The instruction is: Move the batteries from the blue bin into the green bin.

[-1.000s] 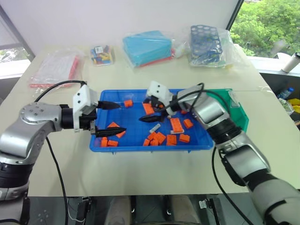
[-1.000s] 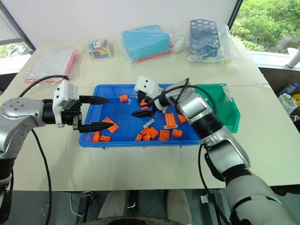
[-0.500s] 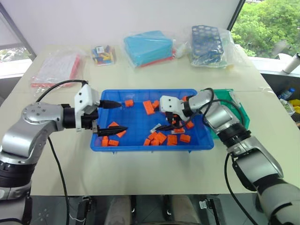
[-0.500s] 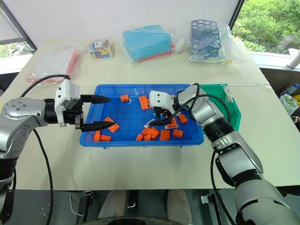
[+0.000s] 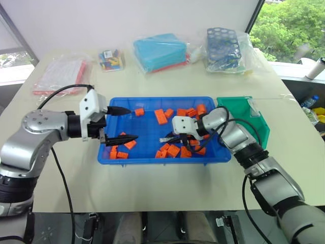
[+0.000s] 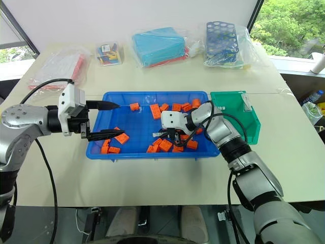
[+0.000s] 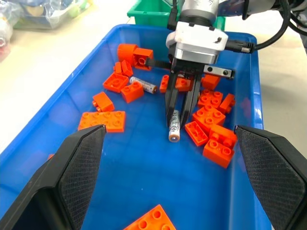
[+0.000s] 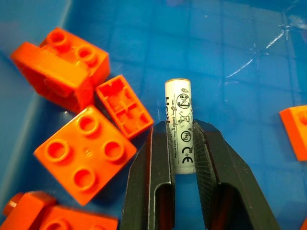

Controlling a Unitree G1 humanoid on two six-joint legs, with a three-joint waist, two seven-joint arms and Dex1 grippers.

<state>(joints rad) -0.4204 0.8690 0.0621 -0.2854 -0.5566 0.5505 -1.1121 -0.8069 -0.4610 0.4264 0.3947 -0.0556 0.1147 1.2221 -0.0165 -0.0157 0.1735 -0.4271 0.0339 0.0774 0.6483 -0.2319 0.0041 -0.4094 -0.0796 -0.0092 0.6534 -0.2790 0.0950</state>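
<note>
One battery (image 8: 179, 125), white-grey with printed marks, lying on the floor of the blue bin (image 5: 152, 101) a little right of the frame centre, clamped between the two black fingers (image 8: 158, 167) of the right gripper (image 7: 181, 113). Jaws of this gripper pressed together on the battery's two long sides, about half of the cylinder sticking out beyond the tips. A second battery (image 7: 143, 85) lying free on the bin floor, just beside some orange bricks (image 7: 127, 88), apart from the right gripper.

More orange bricks scattered through the bin: a cluster (image 5: 190, 111) along the far wall in the upper right part of the bin, a group (image 5: 171, 150) near the front wall under the right gripper, a few (image 5: 122, 145) at the lower left side.

Left gripper (image 5: 119, 123) hovering over the left end of the blue bin, jaws wide apart, nothing between them.

Green bin (image 5: 251, 119) standing just beside the right end of the blue bin, right of the frame centre.

On the far side of the worktop (image 5: 152, 188), at the top of the frame, from left to right: a clear bag with red parts (image 5: 58, 73), a small packet of coloured pieces (image 5: 111, 59), a teal box in plastic (image 5: 160, 51), a blue rack with round holes (image 5: 223, 48) in a bag.
</note>
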